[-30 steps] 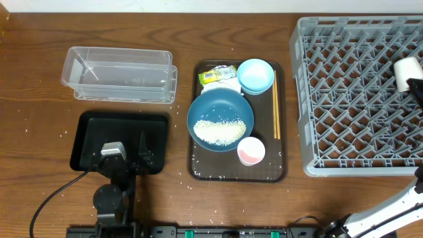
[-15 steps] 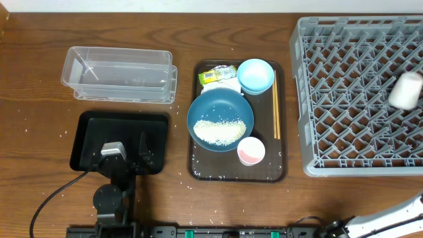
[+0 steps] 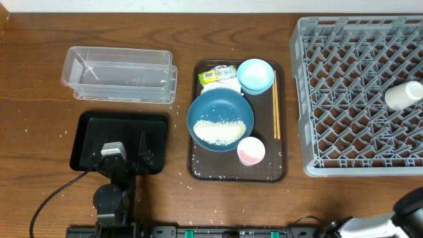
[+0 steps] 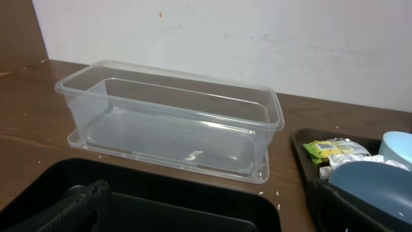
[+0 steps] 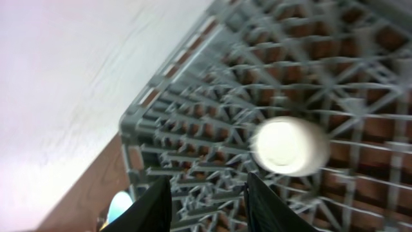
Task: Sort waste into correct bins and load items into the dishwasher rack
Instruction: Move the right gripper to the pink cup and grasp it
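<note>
The grey dishwasher rack (image 3: pixel 344 99) stands at the right. A white cup (image 3: pixel 403 94) lies on its side on the lattice near the right edge; it also shows in the right wrist view (image 5: pixel 290 146). My right gripper (image 5: pixel 209 207) is open and empty, above and apart from that cup. The dark-blue bowl (image 3: pixel 220 119) holds rice (image 3: pixel 219 130). Around it are the light-blue cup (image 3: pixel 255 75), pink cup (image 3: pixel 251 151), chopsticks (image 3: pixel 276 112), snack wrapper (image 3: pixel 217 74) and napkin (image 3: pixel 229 85). My left gripper (image 3: pixel 125 155) rests open over the black tray (image 3: pixel 89 132).
The bowl, cups, chopsticks and waste sit on a brown serving tray (image 3: pixel 198 168) at the centre. The clear tub (image 3: pixel 119 74) stands behind the black tray, empty, also in the left wrist view (image 4: pixel 174 119). Loose rice grains dot the wood around the trays.
My right gripper let go of the white cup, which dropped onto the rack lattice. The right arm pulled back toward the lower right. The left arm has not moved.
</note>
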`<state>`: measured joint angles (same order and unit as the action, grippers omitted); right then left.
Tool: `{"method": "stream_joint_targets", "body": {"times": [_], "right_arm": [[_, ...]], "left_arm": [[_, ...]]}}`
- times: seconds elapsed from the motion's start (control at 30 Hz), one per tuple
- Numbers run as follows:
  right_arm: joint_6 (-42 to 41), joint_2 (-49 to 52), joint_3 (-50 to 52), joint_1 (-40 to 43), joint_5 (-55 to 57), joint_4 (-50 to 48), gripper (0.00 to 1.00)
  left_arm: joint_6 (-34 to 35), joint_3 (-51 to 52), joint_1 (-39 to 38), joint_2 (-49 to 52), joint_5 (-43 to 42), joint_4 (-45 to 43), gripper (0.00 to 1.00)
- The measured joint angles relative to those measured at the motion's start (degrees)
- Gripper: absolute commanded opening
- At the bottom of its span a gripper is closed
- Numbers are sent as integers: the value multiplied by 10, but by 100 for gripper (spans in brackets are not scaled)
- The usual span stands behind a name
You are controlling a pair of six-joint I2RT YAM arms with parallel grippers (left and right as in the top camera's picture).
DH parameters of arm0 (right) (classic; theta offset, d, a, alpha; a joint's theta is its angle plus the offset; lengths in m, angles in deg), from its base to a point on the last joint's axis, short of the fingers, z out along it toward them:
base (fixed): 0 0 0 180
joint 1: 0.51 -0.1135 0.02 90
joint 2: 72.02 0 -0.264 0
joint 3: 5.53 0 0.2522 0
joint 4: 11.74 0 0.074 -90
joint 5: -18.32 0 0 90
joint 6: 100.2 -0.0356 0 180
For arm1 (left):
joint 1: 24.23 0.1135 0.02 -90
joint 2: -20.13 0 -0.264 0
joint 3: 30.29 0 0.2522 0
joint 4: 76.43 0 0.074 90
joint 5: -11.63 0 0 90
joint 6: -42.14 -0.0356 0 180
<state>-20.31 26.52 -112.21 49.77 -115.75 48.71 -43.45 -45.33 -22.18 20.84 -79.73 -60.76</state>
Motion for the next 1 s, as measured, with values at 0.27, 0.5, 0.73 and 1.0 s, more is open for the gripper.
{"method": "stream_joint_targets", "body": {"times": [0.27, 0.5, 0.73, 1.0], "right_arm": [[3, -20, 0, -205, 86, 32, 36], [20, -20, 0, -447, 210, 58, 44], [30, -19, 0, -665, 291, 192, 55], [-2, -19, 5, -835, 320, 281, 40]], "left_arm": [[0, 0, 0, 0, 0, 0, 98], [0, 0, 0, 0, 0, 0, 98], [0, 0, 0, 0, 0, 0, 98], [0, 0, 0, 0, 0, 0, 98]]}}
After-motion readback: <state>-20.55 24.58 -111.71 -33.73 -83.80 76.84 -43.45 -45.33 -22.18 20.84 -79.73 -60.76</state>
